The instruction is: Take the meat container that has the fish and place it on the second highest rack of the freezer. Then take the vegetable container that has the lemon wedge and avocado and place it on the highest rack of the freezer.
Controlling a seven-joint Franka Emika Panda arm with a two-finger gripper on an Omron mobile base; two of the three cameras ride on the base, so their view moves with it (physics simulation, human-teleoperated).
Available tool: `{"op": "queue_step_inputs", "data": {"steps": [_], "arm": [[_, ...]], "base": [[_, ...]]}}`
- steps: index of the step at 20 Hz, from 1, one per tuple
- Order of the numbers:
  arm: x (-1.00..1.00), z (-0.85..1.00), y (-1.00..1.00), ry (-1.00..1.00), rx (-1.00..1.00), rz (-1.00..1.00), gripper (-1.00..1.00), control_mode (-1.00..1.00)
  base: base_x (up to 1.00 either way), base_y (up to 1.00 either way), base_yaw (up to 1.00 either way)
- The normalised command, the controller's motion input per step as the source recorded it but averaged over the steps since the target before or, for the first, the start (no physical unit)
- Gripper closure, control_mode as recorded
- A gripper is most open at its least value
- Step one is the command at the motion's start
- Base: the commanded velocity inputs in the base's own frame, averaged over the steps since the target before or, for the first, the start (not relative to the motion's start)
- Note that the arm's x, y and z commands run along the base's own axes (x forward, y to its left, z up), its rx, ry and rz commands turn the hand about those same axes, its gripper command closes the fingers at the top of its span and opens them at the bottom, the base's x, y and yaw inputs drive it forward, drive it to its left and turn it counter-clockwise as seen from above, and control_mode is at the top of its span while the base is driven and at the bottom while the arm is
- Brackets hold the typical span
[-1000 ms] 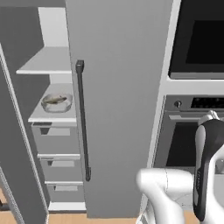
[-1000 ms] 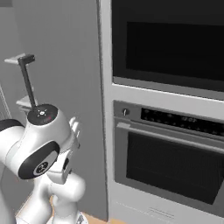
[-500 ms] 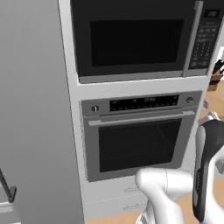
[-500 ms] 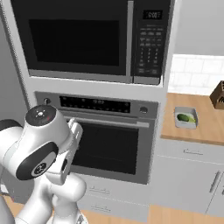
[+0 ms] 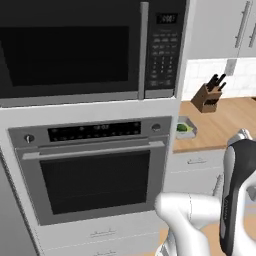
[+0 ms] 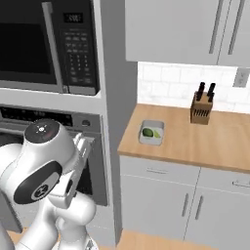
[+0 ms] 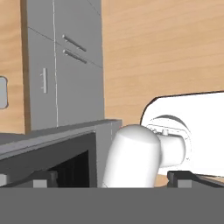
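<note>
Right base view: we see the vegetable container (image 6: 151, 133) w/ avocado (image 6: 147, 132) & lemon wedge (image 6: 157, 134) on the wooden counter (image 6: 195, 141), by the oven column. Gripper (image 7: 111, 180) jaws fully apart, empty. Prob. light, rigid, loose contents; grip a rim, keep level.

The wooden counter (image 6: 215, 141) runs along the white tiled wall, above grey cabinet doors and drawers. On it, near its left end beside the oven column, sits a shallow grey container (image 6: 151, 133) holding the dark green avocado (image 6: 147, 132) and the pale lemon wedge (image 6: 157, 134) side by side. Well apart from the container, toward the wall, stands a wooden knife block (image 6: 202, 109) with dark handles. The open jaws, seen from the hand camera, point away from the counter, toward the wooden floor (image 7: 166, 52).
</note>
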Motion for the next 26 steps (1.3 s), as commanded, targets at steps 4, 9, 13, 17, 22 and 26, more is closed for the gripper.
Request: {"op": "queue_step_inputs", "data": {"steps": [4,9,13,17,22,26], "arm": [[0.0,0.0,0.0,0.0,0.0,0.0,-1.0,1.0],[0.0,0.0,0.0,0.0,0.0,0.0,-1.0,1.0],[0.0,0.0,0.0,0.0,0.0,0.0,-1.0,1.0],[0.0,0.0,0.0,0.0,0.0,0.0,-1.0,1.0],[0.0,0.0,0.0,0.0,0.0,0.0,-1.0,1.0],[0.0,0.0,0.0,0.0,0.0,0.0,-1.0,1.0]], "base": [[0.39,-1.0,0.3],[0.4,-0.9,0.43],[0.56,-0.65,0.44],[0.51,-0.5,0.3],[0.19,-0.18,0.15],[0.0,0.0,0.03]]}}
